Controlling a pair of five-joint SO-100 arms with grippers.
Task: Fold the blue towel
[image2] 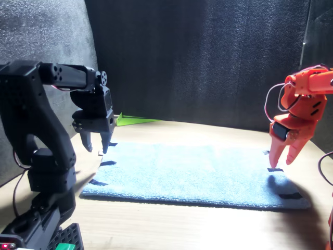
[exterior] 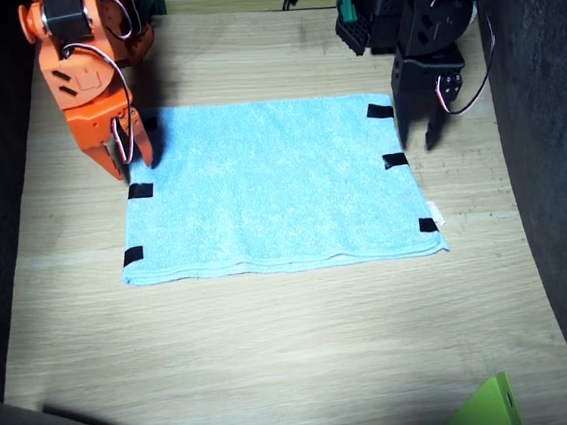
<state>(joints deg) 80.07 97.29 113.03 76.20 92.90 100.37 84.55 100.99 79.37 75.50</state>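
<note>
Towel (exterior: 276, 183) flat, unfolded on worktop (exterior: 279, 374). Left claw (exterior: 423, 119) and right claw (exterior: 125, 152) hover at opposite edges, both released. Step: pre-grasp. Next: descend, pinch edge.

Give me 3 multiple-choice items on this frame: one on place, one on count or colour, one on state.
1. Where is the right gripper?
A. over the towel's middle
B. at a far corner of the towel
C. off the table

2. How many black tape marks show on the blue towel in the fixed view?
A. two
B. four
C. six

3. How does the towel lie?
A. spread flat, unfolded
B. folded in half
C. bunched in a heap

Answers:
1. B, the orange right gripper points down by the towel's far corner, next to a tape mark.
2. C, three marks sit along each short edge.
3. A, the full rectangle lies flat on the table, with the left gripper at the opposite far corner, holding nothing.
</note>
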